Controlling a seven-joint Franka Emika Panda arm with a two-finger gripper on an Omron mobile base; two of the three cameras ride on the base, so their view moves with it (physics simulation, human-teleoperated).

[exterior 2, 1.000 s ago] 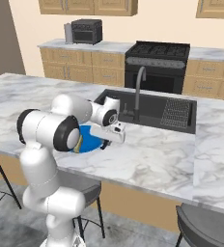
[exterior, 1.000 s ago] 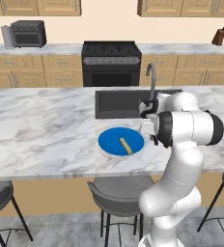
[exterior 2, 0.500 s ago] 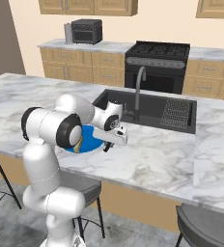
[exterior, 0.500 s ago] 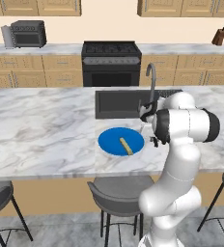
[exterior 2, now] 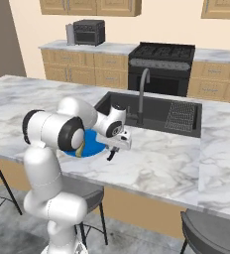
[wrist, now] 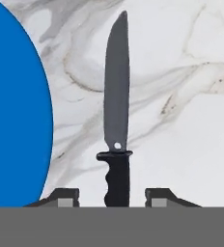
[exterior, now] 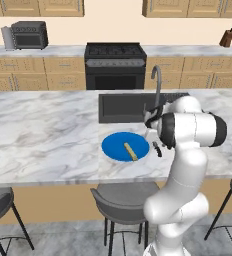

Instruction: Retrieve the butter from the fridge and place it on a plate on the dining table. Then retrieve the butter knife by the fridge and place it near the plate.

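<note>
Tool (wrist: 112, 195) tips stand apart on either side of the butter knife's black handle, with a clear gap on each side, so nothing is gripped. Directly under the tool, the butter knife (wrist: 117, 120) lies flat on the marble tabletop (wrist: 181, 96), its dark blade pointing straight away from the tips. Just beside the tool, on one side of the knife and not touching it, is the curved rim of the blue plate (wrist: 12, 120).

From the base cameras, the tool (exterior 2: 114, 149) hangs low over the tabletop (exterior: 43, 135) at the plate's edge. On the plate (exterior: 115, 146) rests the small yellow butter (exterior: 131, 151). Beyond the tool are the dark sink (exterior: 123, 107) and its faucet (exterior 2: 142, 94).
</note>
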